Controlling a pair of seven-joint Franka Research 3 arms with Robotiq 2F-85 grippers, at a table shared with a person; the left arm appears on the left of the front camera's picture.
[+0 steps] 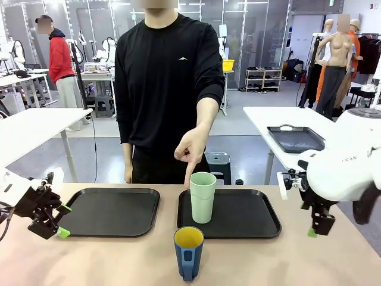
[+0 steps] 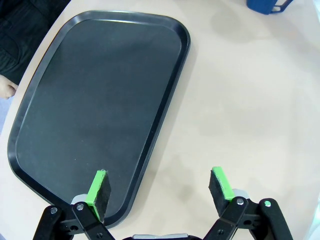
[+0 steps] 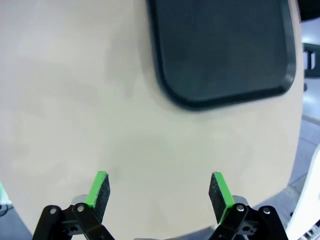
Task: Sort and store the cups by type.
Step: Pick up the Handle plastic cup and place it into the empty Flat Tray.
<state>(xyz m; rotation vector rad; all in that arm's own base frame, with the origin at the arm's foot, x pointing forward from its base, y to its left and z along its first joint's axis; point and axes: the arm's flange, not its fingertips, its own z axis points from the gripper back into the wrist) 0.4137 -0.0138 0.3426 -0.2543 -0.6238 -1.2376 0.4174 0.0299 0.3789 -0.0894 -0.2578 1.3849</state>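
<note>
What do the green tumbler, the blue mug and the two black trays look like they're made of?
Green tumbler: likely plastic, matte, evenly dull with a thin rim. Blue mug: plastic or glazed ceramic, unclear; slight sheen, yellow inside. Left tray and right tray: probably moulded plastic, matte bed, shinier raised rim.

Mint-green tumbler: tall, plastic, no handle. Upright, mouth up, on the right-hand black tray, near its left end.
Dark blue mug: yellow inside, upright on the bare table, just short of that tray, handle toward the robot's side.
</note>
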